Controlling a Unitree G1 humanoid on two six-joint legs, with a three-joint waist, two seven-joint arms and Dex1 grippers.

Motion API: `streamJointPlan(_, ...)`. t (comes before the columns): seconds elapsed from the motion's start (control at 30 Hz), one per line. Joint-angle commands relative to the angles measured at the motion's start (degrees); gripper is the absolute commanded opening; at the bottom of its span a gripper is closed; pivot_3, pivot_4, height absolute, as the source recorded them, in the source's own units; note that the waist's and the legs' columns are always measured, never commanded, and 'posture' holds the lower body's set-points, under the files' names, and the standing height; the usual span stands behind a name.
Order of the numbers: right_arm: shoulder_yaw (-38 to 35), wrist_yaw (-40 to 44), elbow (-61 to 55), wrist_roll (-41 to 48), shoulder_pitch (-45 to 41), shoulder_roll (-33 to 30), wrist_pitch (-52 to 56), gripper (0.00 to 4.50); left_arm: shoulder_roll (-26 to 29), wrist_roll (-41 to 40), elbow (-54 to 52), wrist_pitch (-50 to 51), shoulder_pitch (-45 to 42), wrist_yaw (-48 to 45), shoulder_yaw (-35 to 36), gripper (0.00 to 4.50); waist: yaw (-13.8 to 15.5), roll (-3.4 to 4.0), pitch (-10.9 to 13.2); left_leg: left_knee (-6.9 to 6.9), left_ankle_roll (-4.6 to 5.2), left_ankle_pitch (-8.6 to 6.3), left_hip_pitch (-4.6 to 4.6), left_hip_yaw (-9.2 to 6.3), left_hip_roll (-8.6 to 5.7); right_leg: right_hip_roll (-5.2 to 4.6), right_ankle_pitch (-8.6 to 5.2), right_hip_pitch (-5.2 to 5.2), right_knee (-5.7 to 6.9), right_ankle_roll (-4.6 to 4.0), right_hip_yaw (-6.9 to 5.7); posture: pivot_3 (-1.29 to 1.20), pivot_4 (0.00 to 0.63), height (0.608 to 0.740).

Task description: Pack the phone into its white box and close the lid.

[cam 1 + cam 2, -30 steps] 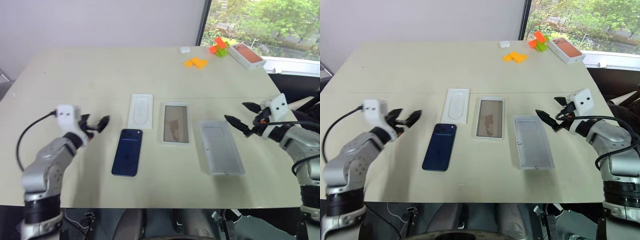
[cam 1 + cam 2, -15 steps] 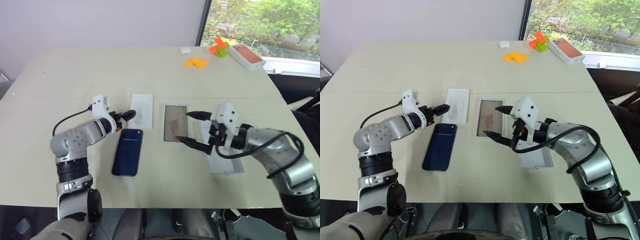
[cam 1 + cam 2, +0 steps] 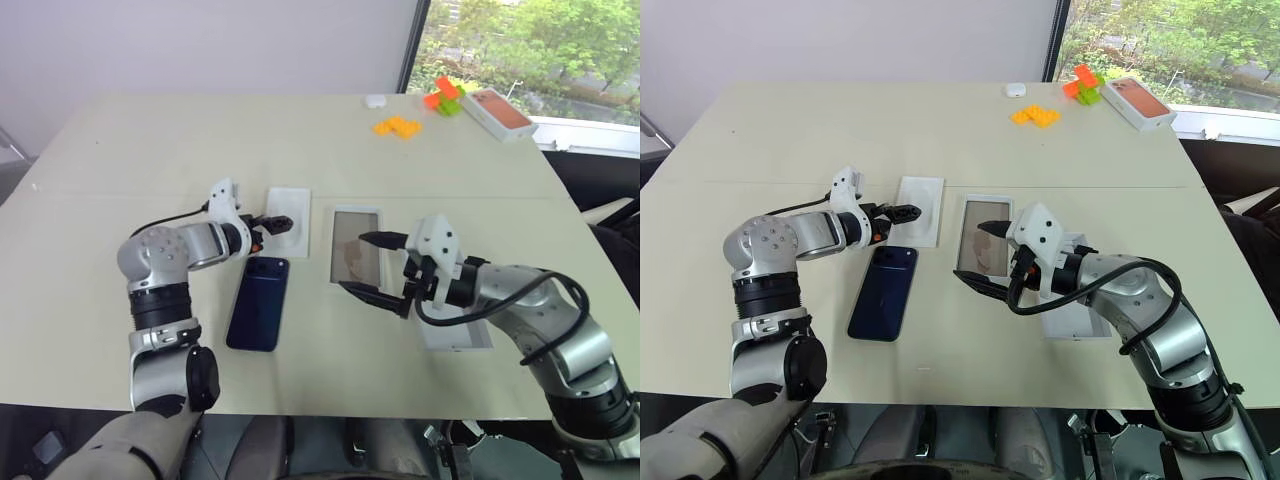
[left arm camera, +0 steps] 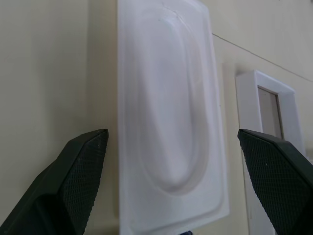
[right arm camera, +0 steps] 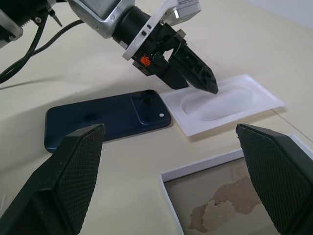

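The phone [image 3: 258, 303] lies flat on its face on the table, glossy navy back up, its square camera cluster at the far end, well clear of the box. The white box [image 3: 356, 246], a shallow thin-walled tray, sits open just right of it, its floor showing a brownish patch. Further right, the lid [image 3: 455, 335] rests hollow side up, plain white inside, partly hidden behind an arm, off the box

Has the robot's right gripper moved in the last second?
Yes. The right gripper swung in from the table's right side, crossing the lid, and now hovers open over the white box.
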Motion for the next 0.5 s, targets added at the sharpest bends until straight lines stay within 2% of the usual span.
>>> streamJointPlan(0.03,-0.6,-0.5,-2.2,0.5,0.2,0.3,-0.5,4.5,-0.7,0.4,2.0,2.2,0.0,0.7,1.4,4.23,0.0,0.0,0.0,0.0,0.0,0.0,0.0,0.0,0.0,-0.01,0.0,0.0,0.0,0.0,0.0,0.0,0.15,0.74)
streamJointPlan(0.1,-0.5,-0.7,-2.3,0.5,0.4,0.4,-0.4,4.5,-0.6,0.6,2.3,2.5,-0.3,0.5,1.4,3.65,0.0,0.0,0.0,0.0,-0.01,0.0,0.0,0.0,0.0,-0.01,0.0,0.0,-0.01,0.0,0.0,0.0,0.15,0.74)
streamJointPlan(0.33,-0.2,-1.3,-2.6,0.7,0.5,0.6,-0.3,4.5,-1.2,0.2,1.6,2.0,-0.8,-0.3,2.5,0.13,0.0,-0.02,0.0,0.0,-0.02,0.01,-0.02,-0.01,0.0,-0.02,0.0,-0.01,-0.02,0.0,0.0,0.0,0.15,0.74)
streamJointPlan(0.37,-0.2,-1.3,-2.7,0.7,0.6,0.7,-0.3,4.5,-1.3,-0.2,1.3,1.8,-0.8,-0.6,3.2,0.02,0.0,-0.02,0.0,0.0,-0.02,0.01,-0.03,-0.01,0.0,-0.03,0.0,-0.01,-0.03,0.0,0.0,0.0,0.15,0.74)
streamJointPlan(0.5,-0.1,-1.4,-2.9,0.8,0.7,0.9,-0.3,4.5,-2.1,-1.9,0.5,2.0,-1.3,-0.7,6.6,0.02,0.0,-0.02,0.0,0.0,-0.06,0.03,-0.02,-0.01,0.02,-0.05,0.0,-0.01,-0.03,0.0,0.0,0.0,0.15,0.74)
